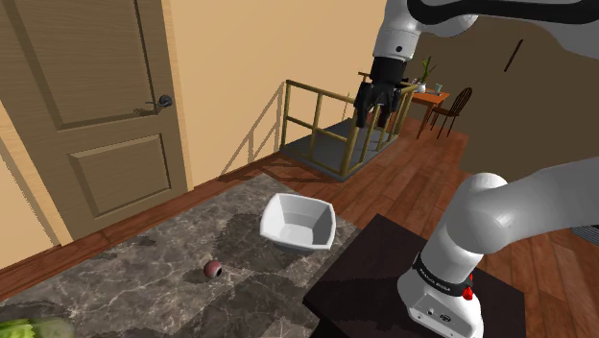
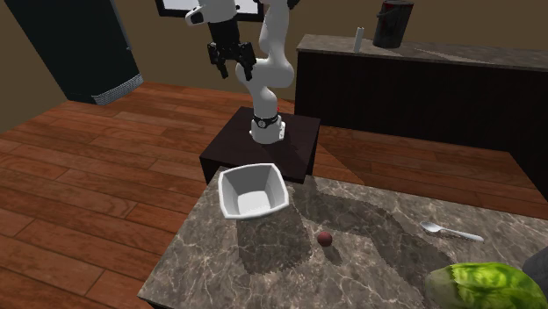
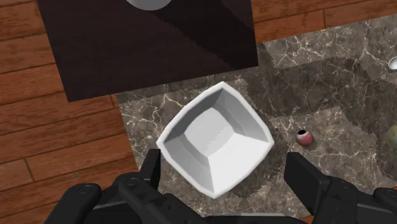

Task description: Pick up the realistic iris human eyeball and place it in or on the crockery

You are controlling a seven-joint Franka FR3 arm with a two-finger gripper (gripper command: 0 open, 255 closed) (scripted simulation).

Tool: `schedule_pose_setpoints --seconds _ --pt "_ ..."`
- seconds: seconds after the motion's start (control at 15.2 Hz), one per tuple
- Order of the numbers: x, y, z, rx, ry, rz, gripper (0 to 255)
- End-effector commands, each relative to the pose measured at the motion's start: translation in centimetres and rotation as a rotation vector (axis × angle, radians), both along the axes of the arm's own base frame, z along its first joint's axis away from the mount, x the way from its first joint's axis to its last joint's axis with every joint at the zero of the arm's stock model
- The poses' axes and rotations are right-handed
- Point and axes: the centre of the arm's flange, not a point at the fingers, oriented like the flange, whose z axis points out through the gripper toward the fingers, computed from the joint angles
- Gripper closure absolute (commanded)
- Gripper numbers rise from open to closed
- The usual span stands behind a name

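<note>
1. The all-black two-finger gripper (image 3: 226,181) hung high in the air with its fingers (image 3: 304,175) spread wide apart and nothing clasped between them. In the shoulder view the gripper (image 1: 371,117) pointed downward at the end of the white arm (image 1: 499,216), and the second exterior view showed it (image 2: 232,70) well above the work surface.

2. Far below the gripper sat a white, square-sided bowl with rounded corners (image 3: 191,159) – upright, with nothing in it.

3. The small reddish eyeball with a dark pupil (image 3: 304,137) lay on the dark marbled stone tabletop (image 3: 331,76), near the bowl but apart from it. In the shoulder view the eyeball (image 1: 213,271) was to the lower left of the bowl (image 1: 288,230). In the second exterior view it (image 2: 325,238) was to the lower right of the bowl (image 2: 253,204), on the side away from the arm.

4. The dark box-shaped stand (image 2: 299,132) carried the arm's base just beyond the tabletop's (image 2: 263,272) edge, close to the bowl.

5. Farther out on the tabletop – well apart from the eyeball – lay a white spoon (image 2: 452,233) and a green leafy lump (image 2: 479,285).

6. Around them ran a brown plank floor (image 2: 105,176); the shoulder view showed a panelled brown door (image 1: 86,106) and a yellowish railing (image 1: 331,125).
</note>
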Motion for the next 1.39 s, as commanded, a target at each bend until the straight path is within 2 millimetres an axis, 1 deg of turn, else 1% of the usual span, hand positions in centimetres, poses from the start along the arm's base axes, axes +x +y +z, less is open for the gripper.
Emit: schedule_pose_setpoints --seconds 0.0,1.32 --pt "0.0 0.0 0.0 0.0 0.0 0.0 0" --pt "8.8 16.8 -18.3 0.002 -0.004 -0.011 0"
